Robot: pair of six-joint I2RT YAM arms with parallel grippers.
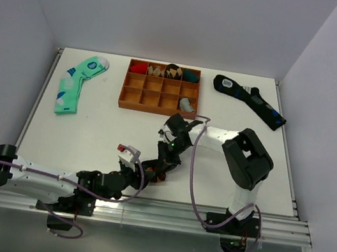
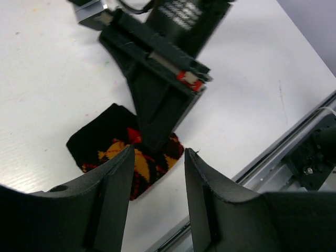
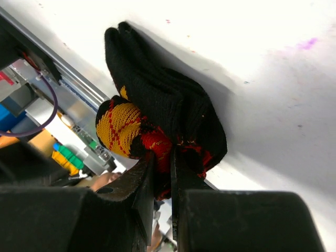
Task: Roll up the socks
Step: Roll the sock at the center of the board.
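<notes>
Black argyle socks [image 3: 157, 100] with red-orange diamonds, bunched near-side of the brown wooden tray [image 1: 152, 109], are clamped by the right gripper [image 3: 161, 157]; the left gripper [image 2: 157, 152] has jaws apart.

A wooden tray [image 1: 152, 109] sits on the table [image 1: 102, 134]. A green sock [image 1: 75, 81] lies left of it, a navy sock [image 1: 250, 99] right, the argyle sock [image 2: 100, 142] in front.

Bare worktop [image 1: 103, 128] lies open at centre-left overhead. The tray [image 1: 156, 108] blocks upper centre. The left arm [image 1: 49, 180] and right arm [image 1: 247, 158] crowd the socks [image 2: 100, 147] at lower centre.
</notes>
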